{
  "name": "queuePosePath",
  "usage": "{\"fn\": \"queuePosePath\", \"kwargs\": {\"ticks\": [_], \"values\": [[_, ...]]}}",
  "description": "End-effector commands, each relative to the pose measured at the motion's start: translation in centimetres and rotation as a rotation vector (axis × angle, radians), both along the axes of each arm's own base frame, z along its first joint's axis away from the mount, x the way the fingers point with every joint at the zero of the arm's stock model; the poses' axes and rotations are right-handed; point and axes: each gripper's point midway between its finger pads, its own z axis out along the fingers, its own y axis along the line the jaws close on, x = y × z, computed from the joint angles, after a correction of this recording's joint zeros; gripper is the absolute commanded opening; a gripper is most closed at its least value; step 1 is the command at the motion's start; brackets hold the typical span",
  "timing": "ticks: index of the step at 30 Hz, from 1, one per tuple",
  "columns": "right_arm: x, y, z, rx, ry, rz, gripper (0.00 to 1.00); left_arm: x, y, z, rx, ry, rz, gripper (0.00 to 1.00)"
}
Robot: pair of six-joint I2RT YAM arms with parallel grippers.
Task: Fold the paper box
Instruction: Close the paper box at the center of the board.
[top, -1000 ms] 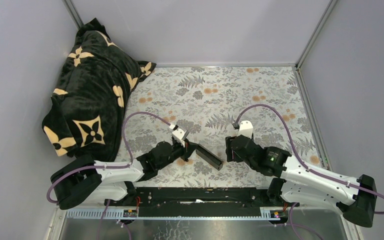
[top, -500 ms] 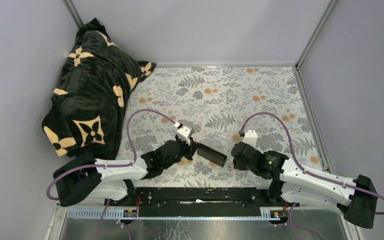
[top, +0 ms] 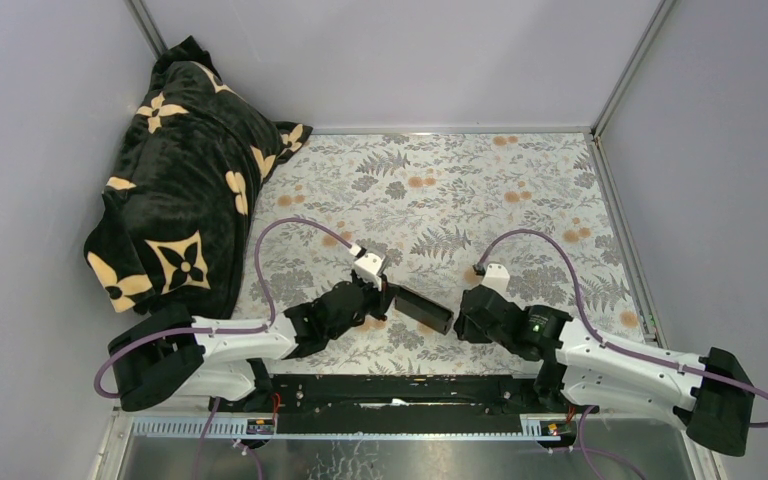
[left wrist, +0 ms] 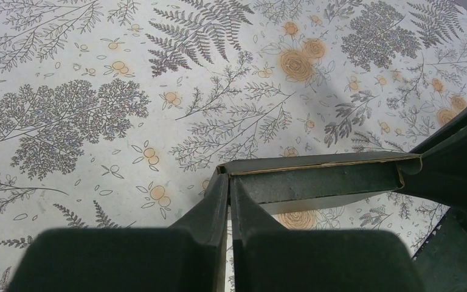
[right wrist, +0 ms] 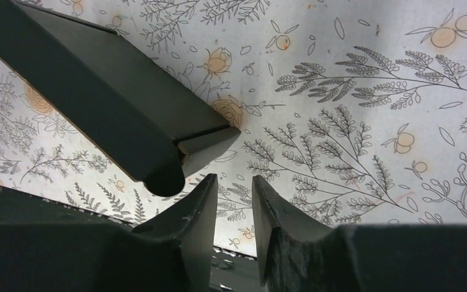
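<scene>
The left gripper (left wrist: 228, 182) is closed, and one thin wall of the paper box (left wrist: 316, 182) is pinched between its fingertips at the box's corner. In the left wrist view the box is seen from its open side, with a long inner wall running from the pinched corner toward 3 o'clock and a pale cut edge of card visible along the top.

The right gripper (right wrist: 234, 182) is held partly open with a narrow gap between its fingers (right wrist: 204, 201), and nothing is gripped in that gap. In the right wrist view the closed end of the box (right wrist: 109, 91) is seen just beyond the fingertips at 10 o'clock. Whether that end is touched by the nearer finger cannot be told.

In the top view the box (top: 423, 309) is seen as a small black oblong between the two grippers, near the 6 o'clock edge of the table (top: 440, 180). From the left gripper (top: 388, 297) it is pointed toward 4 o'clock, and its far end is met by the right gripper (top: 463, 322). It appears to be raised slightly off the floral cloth (top: 520, 190) by which the table is covered.

Purple cables (top: 300, 228) are looped from both wrists. A black blanket (top: 180, 180) with cream flower motifs is piled in the 10 o'clock corner, against the grey wall (top: 20, 200).
</scene>
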Motion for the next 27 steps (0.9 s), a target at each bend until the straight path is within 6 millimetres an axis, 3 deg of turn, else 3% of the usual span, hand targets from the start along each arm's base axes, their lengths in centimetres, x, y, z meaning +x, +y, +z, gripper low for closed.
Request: {"fn": "queuePosePath", "kwargs": {"ticks": [1,18,27], "values": [[1.3,0.8,0.7,0.039,-0.047,-0.047,0.34,-0.5,1.1,-1.8,0.070,0.033,0.028,0.06],[4.4,-0.4,0.1,0.024,-0.058,-0.086,0.34,-0.8,1.0,-1.6,0.090,0.049,0.049,0.06],[5.8,0.3,0.5,0.036,-0.055,-0.059,0.34,-0.5,0.6,-1.9,0.120,0.067,0.060,0.06]]}}
